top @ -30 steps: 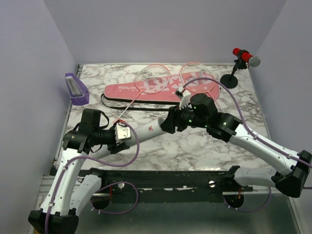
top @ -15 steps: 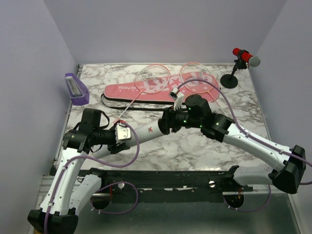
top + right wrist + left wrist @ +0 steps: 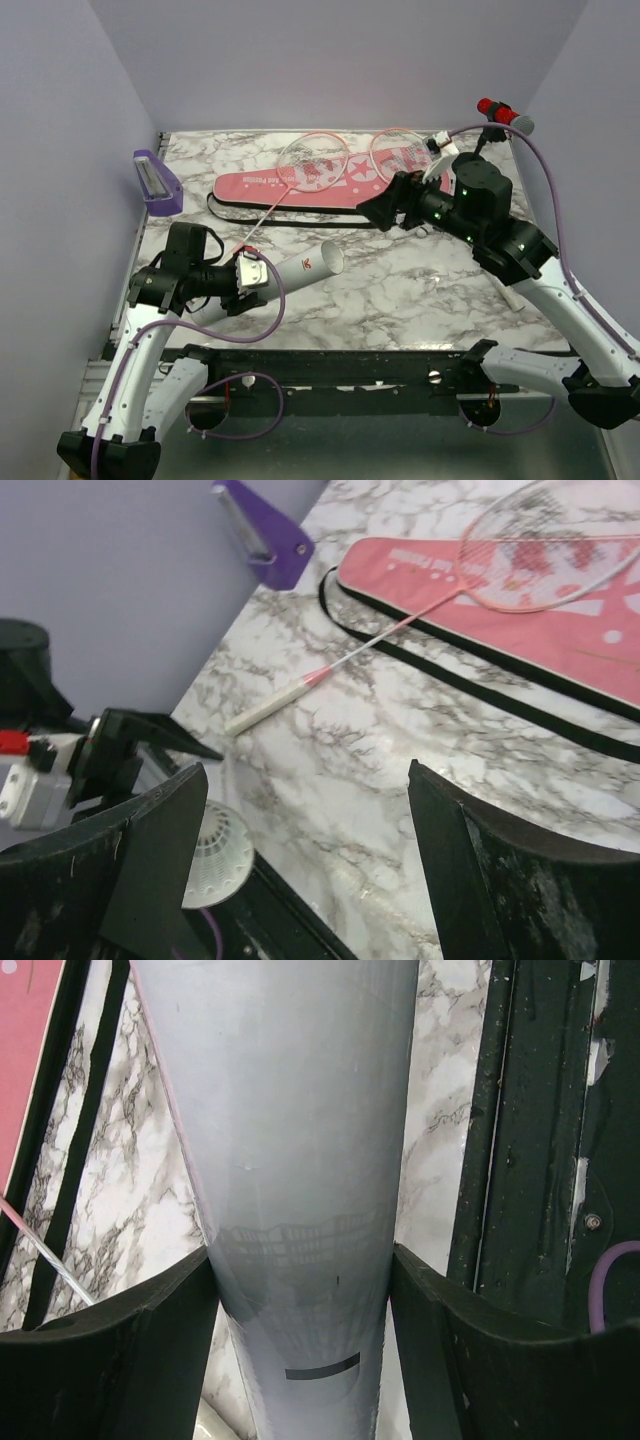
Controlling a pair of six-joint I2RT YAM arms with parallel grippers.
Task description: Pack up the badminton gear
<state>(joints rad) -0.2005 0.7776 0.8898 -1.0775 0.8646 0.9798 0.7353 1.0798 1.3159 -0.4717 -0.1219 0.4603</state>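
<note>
My left gripper (image 3: pixel 245 276) is shut on the long white tube (image 3: pixel 300 268) and holds it slanted over the table's near left; the tube (image 3: pixel 290 1140) fills the left wrist view between my fingers. Its open end (image 3: pixel 331 258) points right. The white shuttlecock (image 3: pixel 215 855) shows in that open end in the right wrist view. My right gripper (image 3: pixel 385 208) is open and empty, raised over the right end of the pink racket bag (image 3: pixel 290 188). Two pink rackets (image 3: pixel 313 160) (image 3: pixel 405 160) lie with their heads on the bag. One white handle (image 3: pixel 268 706) rests on the marble.
A purple box (image 3: pixel 157 183) stands at the back left, and also shows in the right wrist view (image 3: pixel 265 530). A red-and-grey microphone (image 3: pixel 505 115) on a black stand is at the back right, partly behind my right arm. The bag's black strap (image 3: pixel 260 220) trails along its near side.
My right gripper has pulled away from the tube's open end, moving up and to the back right, and is now open over the bag. The left arm and tube have stayed put.
</note>
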